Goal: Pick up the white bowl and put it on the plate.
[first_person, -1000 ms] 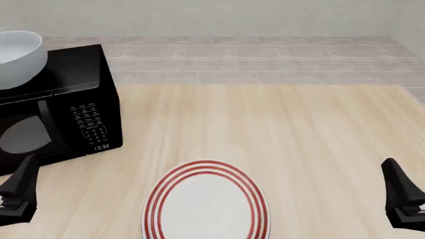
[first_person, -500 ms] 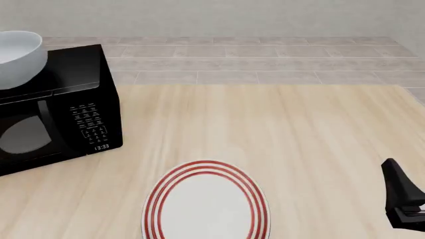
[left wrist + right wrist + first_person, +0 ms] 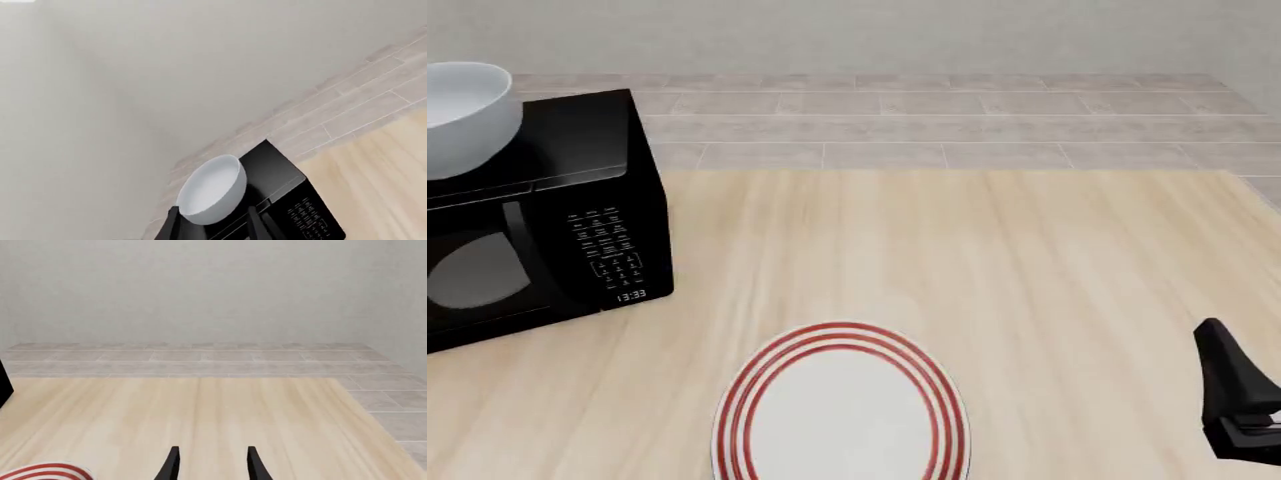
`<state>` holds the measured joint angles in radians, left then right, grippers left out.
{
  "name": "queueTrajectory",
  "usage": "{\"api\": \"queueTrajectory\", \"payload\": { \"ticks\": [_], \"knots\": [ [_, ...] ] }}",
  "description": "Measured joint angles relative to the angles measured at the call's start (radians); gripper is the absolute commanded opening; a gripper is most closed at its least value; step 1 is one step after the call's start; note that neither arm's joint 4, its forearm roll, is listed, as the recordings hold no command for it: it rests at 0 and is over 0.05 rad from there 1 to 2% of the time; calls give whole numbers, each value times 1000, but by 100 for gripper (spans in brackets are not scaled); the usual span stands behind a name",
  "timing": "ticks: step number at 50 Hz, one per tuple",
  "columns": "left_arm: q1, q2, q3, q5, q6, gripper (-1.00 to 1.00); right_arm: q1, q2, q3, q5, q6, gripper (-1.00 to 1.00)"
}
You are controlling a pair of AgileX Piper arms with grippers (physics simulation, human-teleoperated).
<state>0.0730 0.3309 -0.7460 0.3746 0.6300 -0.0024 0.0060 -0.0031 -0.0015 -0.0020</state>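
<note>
We are aiming the left gripper (image 3: pixel 212 229) at the white bowl (image 3: pixel 465 113), which is sitting atop the black microwave (image 3: pixel 554 225) at the worktop's (image 3: pixel 961 260) far left, so our jaws are standing apart to straddle it. The plate (image 3: pixel 841 410) is waiting at the near edge. The right gripper (image 3: pixel 210 465) is idling open, keeping clear.

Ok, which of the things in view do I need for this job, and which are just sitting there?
For the job:
- bowl, on top of the microwave
- plate, on the table's near edge
- left gripper, open, facing the bowl

Just there:
- microwave
- table
- right gripper, open, idle
</note>
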Motion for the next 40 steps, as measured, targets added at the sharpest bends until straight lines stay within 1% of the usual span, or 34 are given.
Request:
{"api": "queueTrajectory", "payload": {
  "ticks": [5, 11, 17, 24, 33, 40],
  "knots": [
    [9, 55, -45, 22, 71, 100, 0, 1, 0, -1, 0, 100],
    [29, 128, -129, 79, 135, 100, 0, 0, -3, 3, 0, 100],
    [54, 177, -180, 120, 194, 100, 0, -1, -6, 7, 0, 100],
    [74, 243, -276, 196, 225, 100, 0, -2, -10, 12, 0, 100],
    [81, 297, -336, 273, 269, 100, 0, -3, -12, 15, 0, 100],
    [81, 348, -408, 339, 275, 100, 0, -3, -13, 15, 0, 100]
  ]
}}
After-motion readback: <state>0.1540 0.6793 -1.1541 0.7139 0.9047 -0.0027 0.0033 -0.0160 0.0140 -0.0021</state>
